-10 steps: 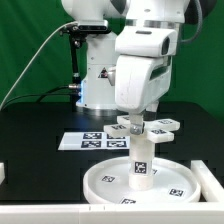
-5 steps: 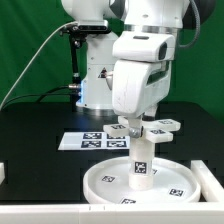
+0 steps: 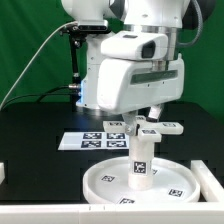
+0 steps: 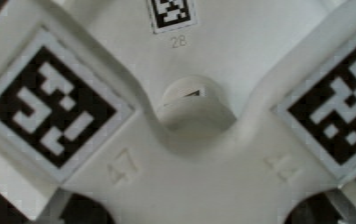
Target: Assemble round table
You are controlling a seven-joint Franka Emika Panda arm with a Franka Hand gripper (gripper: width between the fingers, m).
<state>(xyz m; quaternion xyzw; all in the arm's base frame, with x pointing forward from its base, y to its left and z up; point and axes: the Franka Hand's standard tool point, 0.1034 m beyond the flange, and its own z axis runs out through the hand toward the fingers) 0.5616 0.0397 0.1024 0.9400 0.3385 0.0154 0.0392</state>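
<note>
The large rimmed round disc (image 3: 105, 180) lies flat near the front of the black table. The short cylindrical leg (image 3: 140, 160) stands upright at its centre, with a tag on its side. The cross-shaped foot (image 3: 166, 127) sits on top of the leg. My gripper (image 3: 148, 115) comes straight down on the middle of the foot and appears shut on it; its fingers show below the hand, on either side of the foot's hub. In the wrist view the foot (image 4: 175, 120) fills the frame, with tagged arms spreading from a round hub. The fingertips show there at the bottom corners.
The marker board (image 3: 88, 141) lies flat behind the disc, towards the robot base (image 3: 95, 90). A white block (image 3: 208, 175) stands at the exterior view's right edge and another white piece (image 3: 3, 172) at its left edge. A white strip runs along the table's front.
My hand has turned about its vertical axis over the leg, and the foot's arms have swung round with it. The disc and the leg stay where they were.
</note>
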